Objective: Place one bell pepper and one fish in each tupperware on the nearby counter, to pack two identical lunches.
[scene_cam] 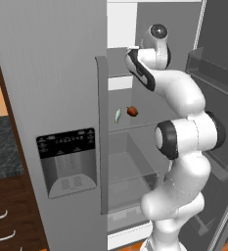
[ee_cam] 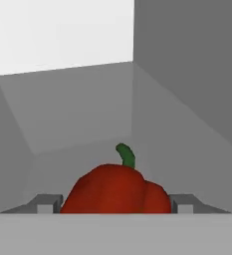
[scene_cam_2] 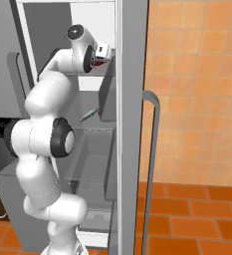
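Deep inside the open fridge, on an upper shelf, a red bell pepper [ee_cam: 112, 185] with a green stem sits between my fingertips [ee_cam: 47, 203]. My gripper [ee_cam: 116, 204] is shut on it, one tip against each side. From the left base view, the hand [scene_cam: 131, 55] reaches in at that upper shelf level. One shelf lower lie a second red bell pepper [scene_cam: 132, 111] and a slim pale green fish [scene_cam: 118, 115], which is also in the right base view [scene_cam_2: 89, 115]. The tupperware is out of view.
The closed grey fridge door with the dispenser panel [scene_cam: 66, 162] stands to the left. Beyond it is the dark speckled counter [scene_cam: 3, 147] over wood drawers [scene_cam: 3, 215]. The open fridge door [scene_cam_2: 132, 124] with its handle stands to the right, in front of an orange tiled wall.
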